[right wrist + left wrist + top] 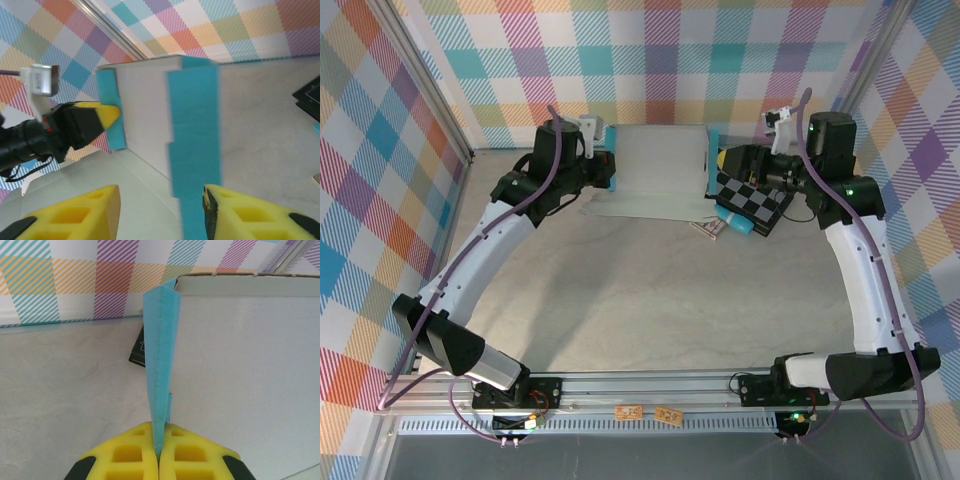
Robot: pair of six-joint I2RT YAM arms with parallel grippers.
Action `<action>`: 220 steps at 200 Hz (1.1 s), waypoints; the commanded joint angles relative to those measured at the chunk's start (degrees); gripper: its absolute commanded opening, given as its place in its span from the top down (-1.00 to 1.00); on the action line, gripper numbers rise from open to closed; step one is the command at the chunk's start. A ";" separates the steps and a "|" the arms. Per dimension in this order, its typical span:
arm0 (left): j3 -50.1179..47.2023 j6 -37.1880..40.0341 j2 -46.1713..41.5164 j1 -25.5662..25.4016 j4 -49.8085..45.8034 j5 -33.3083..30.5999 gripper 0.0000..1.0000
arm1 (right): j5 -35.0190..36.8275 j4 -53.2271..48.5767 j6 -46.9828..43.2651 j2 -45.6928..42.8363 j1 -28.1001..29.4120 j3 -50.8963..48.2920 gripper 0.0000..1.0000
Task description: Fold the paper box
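Note:
The paper box [660,170] lies unfolded at the back middle of the table, grey-white inner side up, with its far panel raised. My left gripper [610,172] is shut on the box's upright teal left flap [161,365], which is pinched between the yellow fingers [135,455]. The box's pale inner side [240,370] stretches to the right of that flap. My right gripper [722,165] stands open at the box's right edge. The teal right flap [195,140] rises between its fingers, close to the right finger [235,210]. The left gripper [107,114] also shows across the box.
A black-and-grey checkerboard [752,198] lies just right of the box under the right arm, with a slim teal tube [735,222] at its near edge. Plaid walls close in the back and both sides. A metal rail [650,385] runs along the front.

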 commanded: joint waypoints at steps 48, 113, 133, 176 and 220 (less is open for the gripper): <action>2.00 -1.10 0.23 1.11 0.36 2.85 1.00 | -23.87 7.85 -2.24 8.06 -6.33 1.07 0.16; 2.06 -1.81 0.77 1.12 1.04 3.92 1.00 | -24.91 6.71 -4.86 10.01 -4.13 0.72 0.19; 2.24 -1.88 0.94 1.16 1.07 3.97 1.00 | -23.24 5.62 -5.78 9.89 -2.73 1.42 0.19; 2.16 -1.94 0.56 1.08 1.24 4.17 1.00 | -16.21 -0.59 -10.61 10.72 0.37 4.19 0.26; 1.76 -1.30 -0.59 0.47 1.68 3.73 1.00 | 5.14 -10.88 -18.77 12.80 7.25 11.10 0.15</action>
